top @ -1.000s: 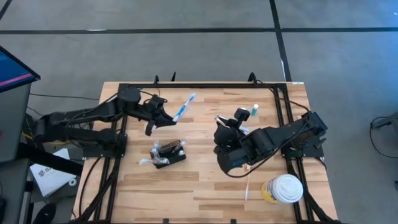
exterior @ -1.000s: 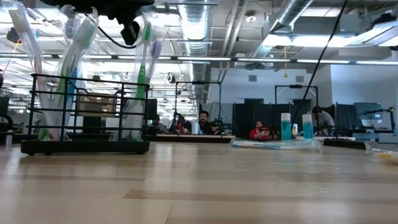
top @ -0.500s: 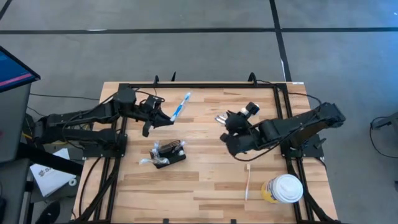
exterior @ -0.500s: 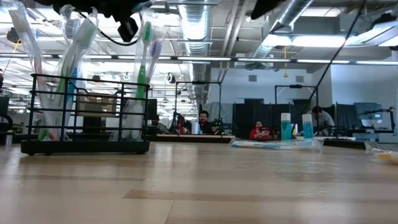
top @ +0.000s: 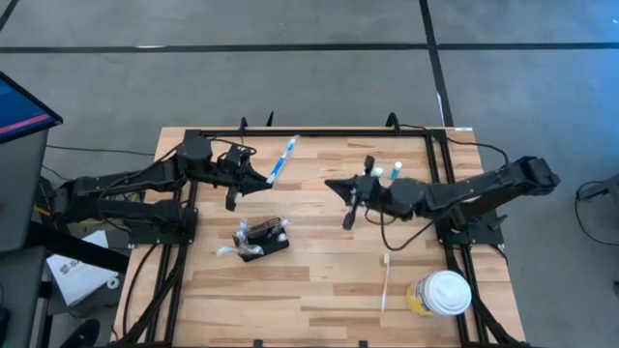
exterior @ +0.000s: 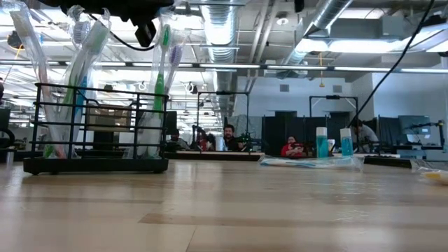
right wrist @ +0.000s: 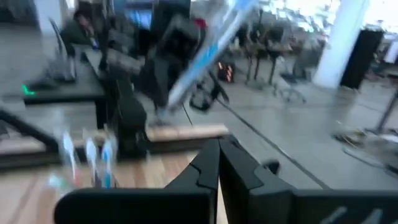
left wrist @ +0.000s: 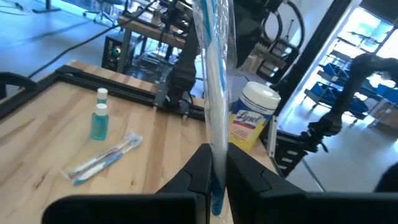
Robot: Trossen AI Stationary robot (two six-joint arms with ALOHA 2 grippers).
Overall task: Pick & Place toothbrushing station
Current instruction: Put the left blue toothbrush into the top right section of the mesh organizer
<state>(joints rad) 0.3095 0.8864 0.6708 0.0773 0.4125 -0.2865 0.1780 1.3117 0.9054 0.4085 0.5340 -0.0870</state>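
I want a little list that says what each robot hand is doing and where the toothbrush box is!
left gripper: shut on a wrapped blue toothbrush, held above the table
right gripper: shut, holding nothing, up over the table's middle
toothbrushing station: black wire box with brushes standing in it, on the table below the left gripper
loose toothbrush: lying beside the white-lidded tub

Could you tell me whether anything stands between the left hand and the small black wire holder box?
Nothing visible does. The left hand, shut on a blue wrapped toothbrush, hangs above bare wooden table just beyond the small black wire holder box. The toothbrushes already in the box crowd it.
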